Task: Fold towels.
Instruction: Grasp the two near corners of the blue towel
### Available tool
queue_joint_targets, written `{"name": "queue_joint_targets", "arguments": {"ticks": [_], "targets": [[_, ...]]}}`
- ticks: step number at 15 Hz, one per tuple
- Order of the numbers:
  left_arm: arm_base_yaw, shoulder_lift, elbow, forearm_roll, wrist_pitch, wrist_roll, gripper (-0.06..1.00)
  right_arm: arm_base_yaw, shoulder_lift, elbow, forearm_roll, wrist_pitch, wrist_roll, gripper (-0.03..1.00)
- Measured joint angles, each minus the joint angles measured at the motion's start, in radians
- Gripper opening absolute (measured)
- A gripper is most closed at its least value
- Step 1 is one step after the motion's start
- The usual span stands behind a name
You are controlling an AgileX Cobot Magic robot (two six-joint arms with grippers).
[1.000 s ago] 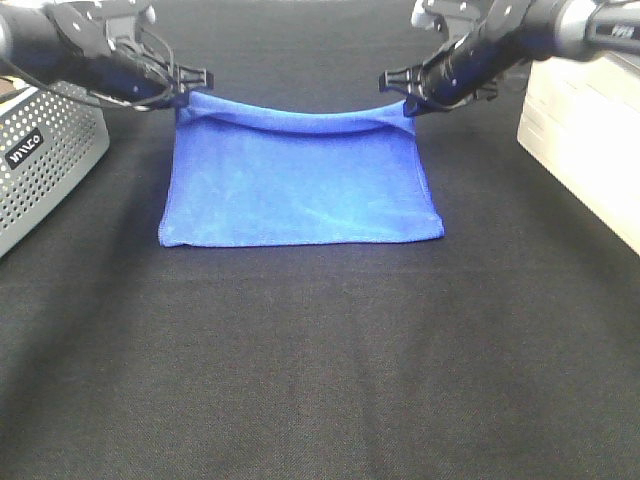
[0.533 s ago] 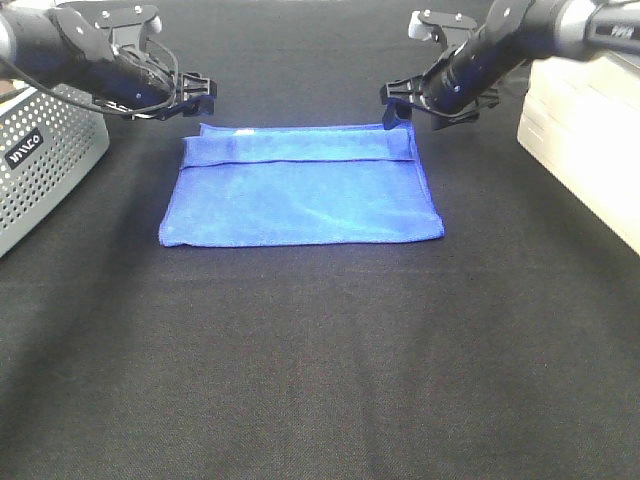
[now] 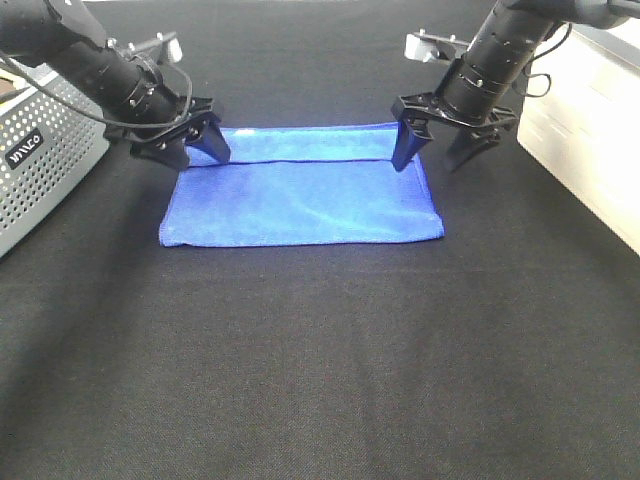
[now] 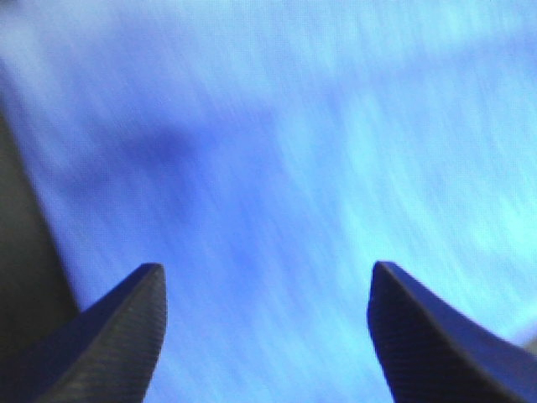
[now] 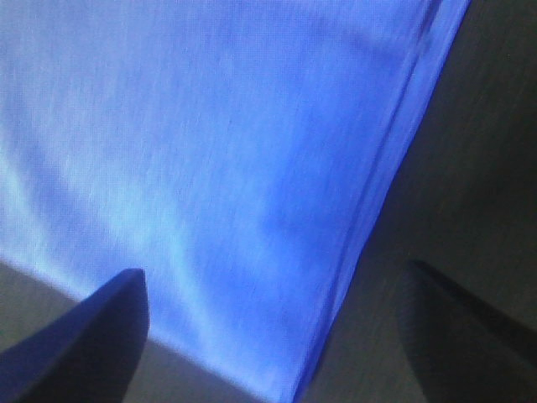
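**Both claws empty at the towel's far corners**

Nearest you, the lower half of the high view was bare black cloth tabletop [image 3: 320, 380]. Above it, around the frame's middle, the royal-blue rectangular microfibre towel [image 3: 300, 205] lay flat, its near edge straight and a narrow band doubled over along its far edge.

At that band's left end your left gripper [image 3: 200, 158] pointed down, jaws spread wide with nothing between them. At the right end your right gripper [image 3: 428, 162] stood likewise, straddling the side hem with one finger over blue and the other over black cloth. Whether the tips touched the fabric, I could not tell.

I judged this a gap between folds. The next move called for a level pinch on both corners together, so the layers would line up.

A grey perforated metal basket [image 3: 40, 160] sat at the left edge and a white box [image 3: 590, 140] at the right.
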State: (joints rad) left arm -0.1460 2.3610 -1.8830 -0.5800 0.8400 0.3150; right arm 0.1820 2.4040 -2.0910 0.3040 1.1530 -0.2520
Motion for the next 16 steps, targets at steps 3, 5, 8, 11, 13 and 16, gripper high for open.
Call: {"name": "queue_joint_targets", "arguments": {"ticks": [3,5,8,11,13,16], "targets": [[0.0,0.0,0.0,0.006,0.11,-0.058,0.64,0.0,0.0,0.0,0.0,0.052,0.044,0.76],[0.0,0.0,0.0,0.015,0.182,-0.063,0.64,0.0,-0.011,0.017,0.024,0.052,0.064,0.74],[0.0,-0.002,0.004,0.029,0.259,-0.063,0.64,-0.005,-0.108,0.205,0.067,0.027,0.06,0.69],[0.0,-0.128,0.224,0.059,0.101,-0.09,0.64,-0.069,-0.22,0.456,0.185,-0.124,-0.016,0.69],[0.005,-0.176,0.314,0.062,0.019,-0.123,0.64,-0.085,-0.229,0.486,0.213,-0.141,-0.044,0.69],[0.035,-0.226,0.456,0.076,-0.125,-0.223,0.64,-0.091,-0.23,0.507,0.247,-0.184,-0.077,0.69]]}}
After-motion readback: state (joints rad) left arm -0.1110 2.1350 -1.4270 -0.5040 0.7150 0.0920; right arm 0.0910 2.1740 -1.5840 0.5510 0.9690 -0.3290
